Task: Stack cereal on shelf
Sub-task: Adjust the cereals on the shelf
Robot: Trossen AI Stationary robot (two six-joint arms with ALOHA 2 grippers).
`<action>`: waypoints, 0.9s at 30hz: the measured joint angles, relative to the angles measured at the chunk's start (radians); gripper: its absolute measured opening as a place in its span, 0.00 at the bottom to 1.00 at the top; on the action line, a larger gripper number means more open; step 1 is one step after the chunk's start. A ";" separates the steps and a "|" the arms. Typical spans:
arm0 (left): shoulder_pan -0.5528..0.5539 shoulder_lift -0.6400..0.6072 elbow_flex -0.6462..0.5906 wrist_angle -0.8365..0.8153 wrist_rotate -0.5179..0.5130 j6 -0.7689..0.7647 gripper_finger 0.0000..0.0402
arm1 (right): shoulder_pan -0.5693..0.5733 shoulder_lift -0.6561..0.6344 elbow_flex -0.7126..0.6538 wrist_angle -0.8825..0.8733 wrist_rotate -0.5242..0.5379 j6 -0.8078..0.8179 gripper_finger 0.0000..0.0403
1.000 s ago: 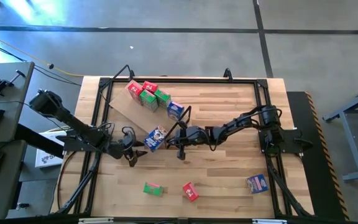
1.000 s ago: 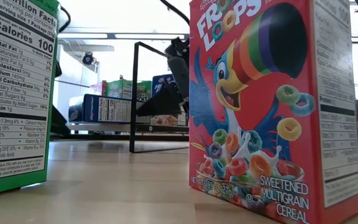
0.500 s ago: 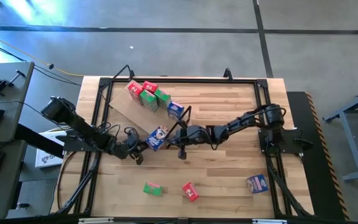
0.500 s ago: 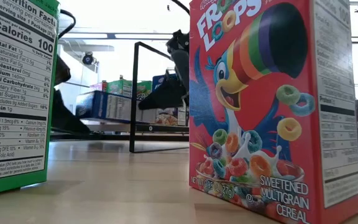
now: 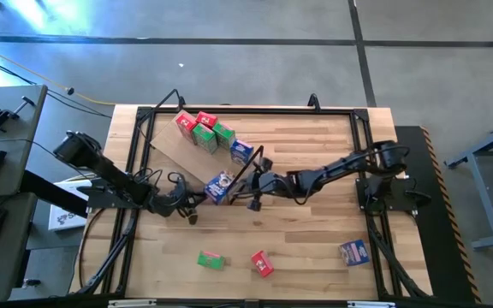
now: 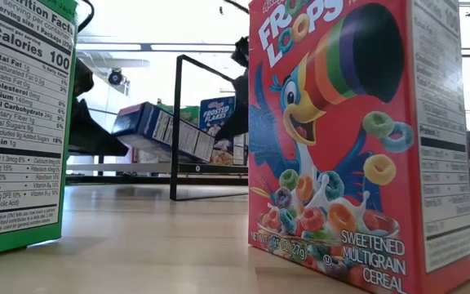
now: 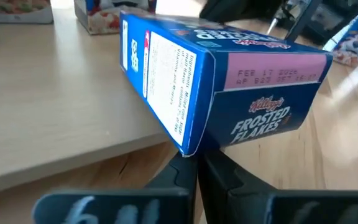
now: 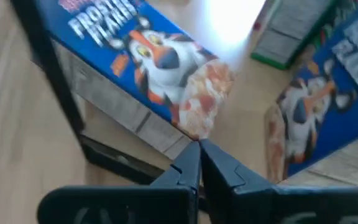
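Note:
The shelf (image 5: 168, 147), a tan panel with a dark frame (image 6: 175, 122), lies at the table's far left. Red, green and blue cereal boxes (image 5: 205, 130) stand on it. A blue Frosted Flakes box (image 5: 220, 186) sits tilted at the panel's near edge, between my two grippers. Its left end (image 6: 137, 121) is raised and its right end (image 6: 202, 153) is low. My left gripper (image 5: 197, 198) is shut at the box's left end. My right gripper (image 5: 245, 184) is shut at its right end. My left gripper is shut, and its fingertips (image 7: 197, 167) meet the lower corner (image 7: 187, 148) of the box's end face from below, slanting in from the table's left. That end is up off the panel. My right gripper is shut, with its fingertips (image 8: 197, 155) against the box's end corner (image 8: 194, 129), coming from the table's right and slanting down. Whether this end rests on the panel is hidden.
Loose cereal boxes lie near the front edge: a green one (image 5: 210, 259), a red one (image 5: 262, 263) and a blue one (image 5: 353, 251). In the low view the green (image 6: 19, 122) and red (image 6: 357, 139) boxes hide much of the table.
My left gripper has shut and pushed in under the blue box's left end. The box lay flat and now stands tilted, its left end lifted and its right end staying low. My right gripper has risen a little and tipped more steeply down.

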 joint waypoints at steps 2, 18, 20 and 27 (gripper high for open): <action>0.000 -0.005 0.000 0.001 -0.010 0.002 0.00 | -0.008 0.010 0.000 0.009 0.007 0.024 0.01; 0.031 -0.167 0.000 0.004 -0.060 0.137 0.00 | -0.010 0.025 0.000 0.041 -0.004 0.043 0.01; 0.045 -0.190 0.000 0.004 -0.059 0.159 0.00 | -0.010 0.025 0.000 0.041 -0.028 0.044 0.01; 0.102 -0.233 0.000 0.004 -0.004 0.182 0.00 | -0.010 0.025 0.000 0.040 -0.042 0.046 0.01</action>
